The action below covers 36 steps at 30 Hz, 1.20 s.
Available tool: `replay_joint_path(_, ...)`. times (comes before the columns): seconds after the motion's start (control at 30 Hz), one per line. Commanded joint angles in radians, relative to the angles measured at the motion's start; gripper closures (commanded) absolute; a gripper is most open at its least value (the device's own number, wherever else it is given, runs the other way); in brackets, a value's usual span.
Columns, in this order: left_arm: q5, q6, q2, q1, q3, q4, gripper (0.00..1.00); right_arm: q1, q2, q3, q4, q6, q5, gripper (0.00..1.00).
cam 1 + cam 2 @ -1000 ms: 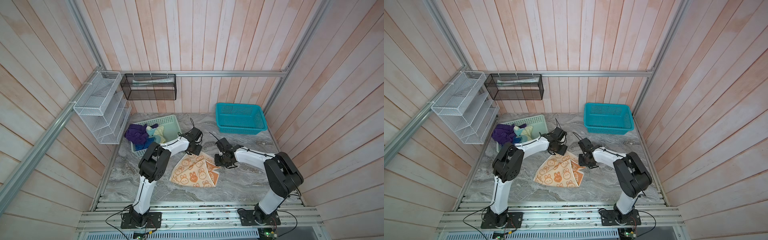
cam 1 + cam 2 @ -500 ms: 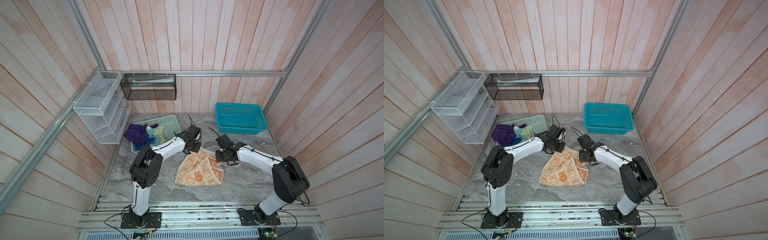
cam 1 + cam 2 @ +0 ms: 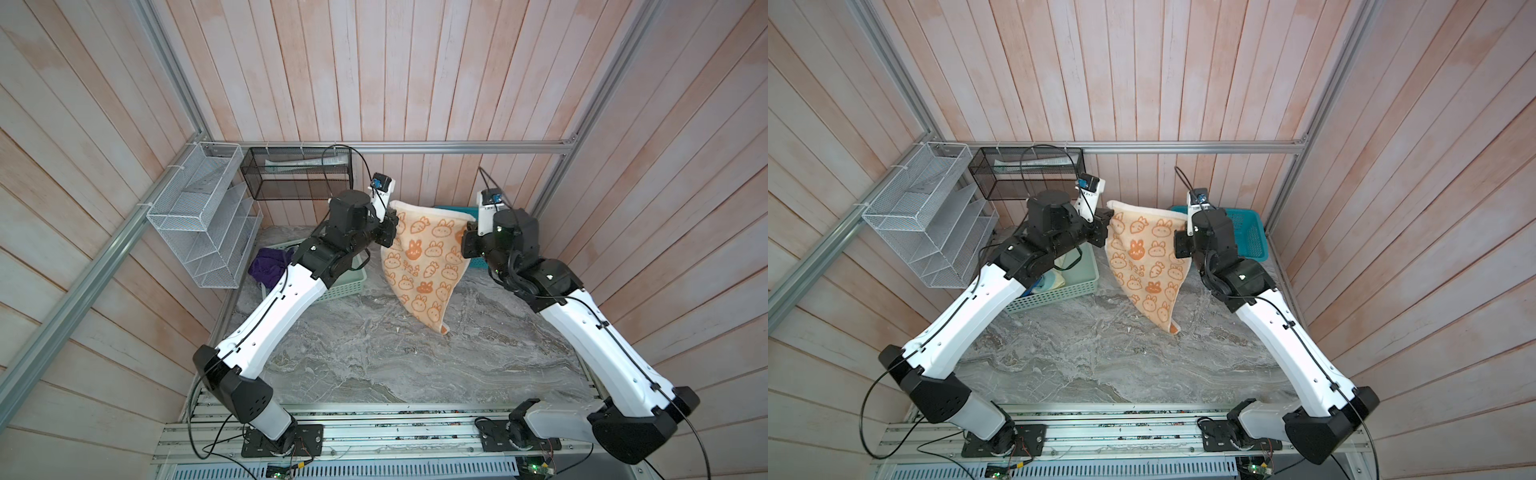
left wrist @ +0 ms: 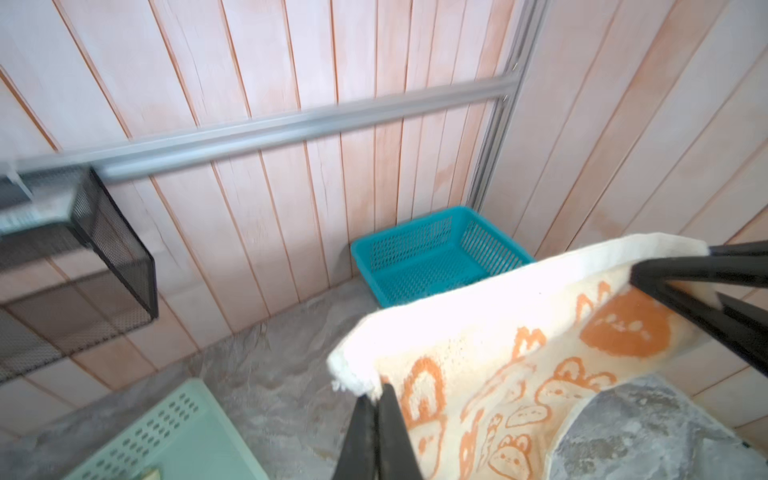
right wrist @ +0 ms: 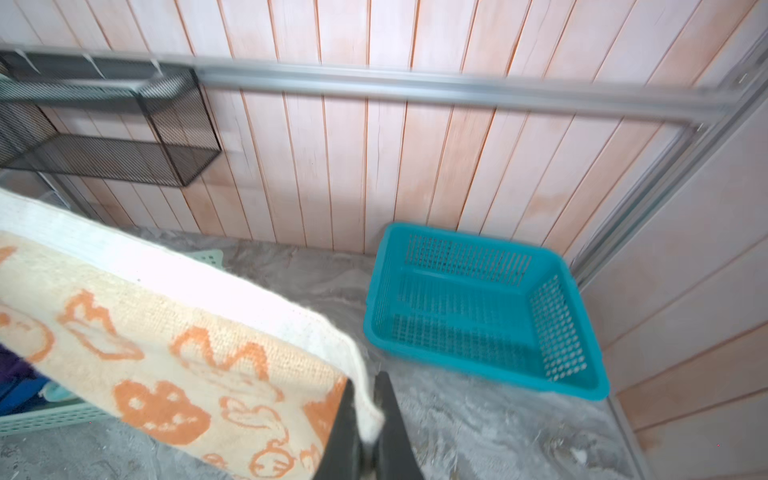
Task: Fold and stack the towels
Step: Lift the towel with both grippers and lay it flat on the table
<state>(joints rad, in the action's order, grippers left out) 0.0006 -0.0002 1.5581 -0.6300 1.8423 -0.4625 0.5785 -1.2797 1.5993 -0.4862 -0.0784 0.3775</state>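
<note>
One bunny-print towel (image 3: 1150, 257) clenched by left claw (image 4: 376, 405) and right claw (image 5: 368, 415) | lettering illegible | mint basket (image 3: 1059, 291) 10 o'clock, teal basket (image 3: 1250, 241) 1 o'clock

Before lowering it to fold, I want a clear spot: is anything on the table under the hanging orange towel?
Nothing visible. The orange towel, pinched by left tool and right tool, hangs over bare marble table; mint basket and teal basket sit off to the sides.
</note>
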Motion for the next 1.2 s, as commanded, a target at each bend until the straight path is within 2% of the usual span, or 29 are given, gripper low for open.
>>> replay_joint_path(0.0, 0.038, 0.077, -0.077, -0.035, 0.035, 0.016, 1.00, 0.005, 0.021, 0.123, -0.049, 0.141, -0.006, 1.00)
replay_joint_path(0.13, -0.013, 0.113, -0.147, -0.119, 0.075, -0.005, 1.00, 0.046, 0.041, 0.247, -0.102, 0.186, 0.020, 1.00)
replay_joint_path(0.27, -0.051, 0.094, -0.156, -0.176, 0.189, -0.104, 1.00, 0.075, 0.064, 0.331, -0.115, 0.239, 0.030, 1.00)
replay_joint_path(0.5, -0.098, 0.028, -0.094, -0.183, 0.361, -0.229, 1.00, 0.078, -0.130, 0.737, -0.358, 0.247, 0.068, 1.00)
replay_joint_path(0.57, -0.120, 0.023, -0.044, -0.175, 0.435, -0.287, 1.00, 0.078, -0.168, 0.773, -0.374, 0.249, 0.091, 1.00)
replay_joint_path(0.67, -0.070, -0.028, 0.051, -0.098, 0.541, -0.383, 1.00, 0.035, -0.198, 0.724, -0.365, 0.237, 0.054, 1.00)
replay_joint_path(0.77, 0.029, -0.072, 0.122, -0.004, 0.546, -0.410, 1.00, -0.107, -0.235, 0.649, -0.380, 0.160, -0.150, 1.00)
replay_joint_path(0.8, 0.057, -0.094, 0.141, 0.023, 0.520, -0.403, 1.00, -0.156, -0.245, 0.602, -0.369, 0.134, -0.235, 1.00)
replay_joint_path(0.87, 0.124, -0.133, 0.175, 0.078, 0.447, -0.375, 1.00, -0.213, -0.260, 0.485, -0.312, 0.109, -0.326, 1.00)
replay_joint_path(1.0, 0.252, -0.219, 0.248, 0.198, 0.219, -0.234, 1.00, -0.248, -0.298, 0.188, -0.107, 0.122, -0.368, 1.00)
replay_joint_path(1.17, 0.262, -0.273, 0.348, 0.245, 0.001, -0.016, 1.00, -0.283, -0.400, -0.031, 0.087, 0.087, -0.462, 1.00)
